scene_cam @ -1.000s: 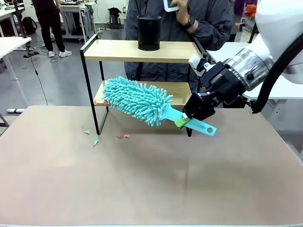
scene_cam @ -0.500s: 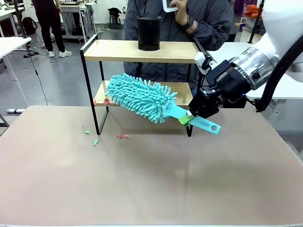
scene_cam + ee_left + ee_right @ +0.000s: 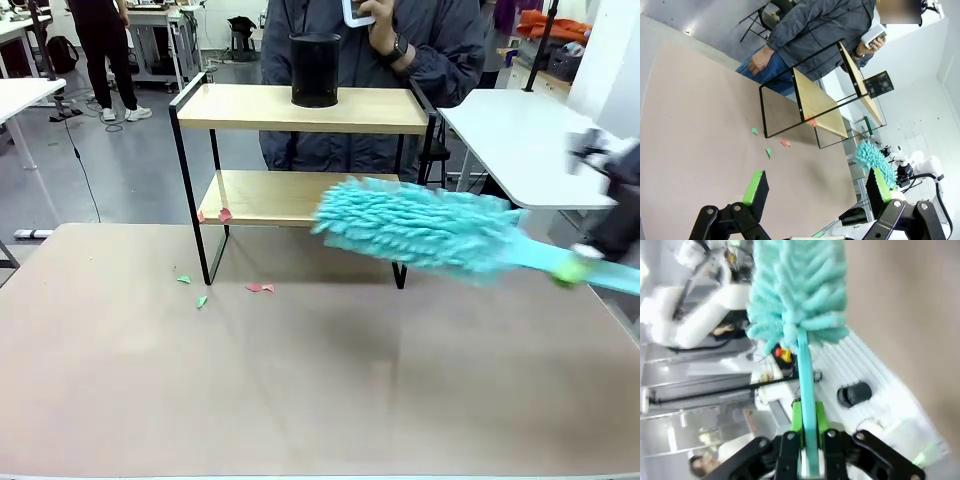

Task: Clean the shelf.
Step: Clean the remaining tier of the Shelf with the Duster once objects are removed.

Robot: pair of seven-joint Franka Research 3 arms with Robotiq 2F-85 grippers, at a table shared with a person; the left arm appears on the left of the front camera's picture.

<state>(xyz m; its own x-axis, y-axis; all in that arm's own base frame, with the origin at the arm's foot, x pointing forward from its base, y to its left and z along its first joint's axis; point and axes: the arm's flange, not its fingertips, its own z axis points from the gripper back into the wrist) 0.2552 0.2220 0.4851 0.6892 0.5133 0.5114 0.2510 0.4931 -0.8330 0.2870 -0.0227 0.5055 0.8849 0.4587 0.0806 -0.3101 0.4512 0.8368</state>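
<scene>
**Duster held at the right end of the shelf, scraps on board and table**

We see the tan table [image 3: 300, 390] spreading across the front view. At its far side stands a person [image 3: 450, 50] in a dark jacket, one hand raised with a white device [image 3: 357, 10].

The shelf [image 3: 300, 108] stands on the far half of the table, left of the middle, just in front of the person. Its two wooden boards are level in the black frame.

A turquoise duster [image 3: 420, 225] hangs above the table in front of the shelf's right end. Its fluffy head covers the right part of the lower board and the right front leg, and its handle runs off toward the right edge of the picture. It is blurred, and we cannot tell whether it touches the shelf.

In the right wrist view the right gripper [image 3: 807, 440] is clamped on the duster's handle [image 3: 805, 370], a green pad pressed to either side.

In the left wrist view the left gripper [image 3: 816, 186] hangs well back from the shelf with its jaws spread wide and nothing between them.

A black pot [image 3: 315, 70] stands upright on the top board, near its middle.

A red scrap [image 3: 224, 214] lies at the left end of the lower board. On the table by the left front leg lie green scraps [image 3: 184, 279] and, a little to the right, red bits [image 3: 260, 288].
</scene>
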